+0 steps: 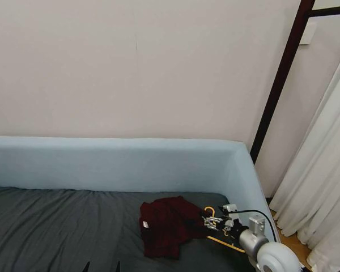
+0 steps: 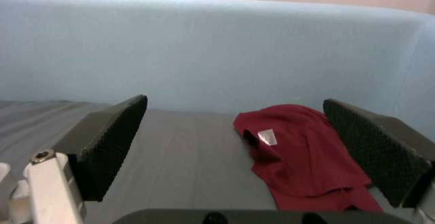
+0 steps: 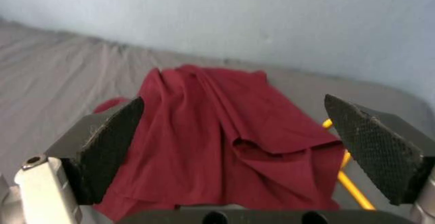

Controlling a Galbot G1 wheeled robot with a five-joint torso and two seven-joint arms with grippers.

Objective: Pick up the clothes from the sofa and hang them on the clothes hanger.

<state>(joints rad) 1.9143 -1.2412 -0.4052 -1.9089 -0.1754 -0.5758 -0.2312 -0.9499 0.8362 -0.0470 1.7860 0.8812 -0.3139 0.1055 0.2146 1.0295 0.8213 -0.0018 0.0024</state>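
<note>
One dark red garment [image 1: 167,226] on one pale blue sofa [image 1: 113,164]: a single piece of clothing, bearing one white label [image 2: 267,136]. One yellow hanger [image 3: 352,187] is counted alongside it. The grippers number two, the left gripper [image 2: 236,102] and the right gripper [image 3: 235,102], each with two black textured jaws, four in all. One dark grey seat cushion [image 1: 56,226] covers the sofa. Beside it stand one dark frame [image 1: 277,85] and one white curtain [image 1: 323,187].
</note>
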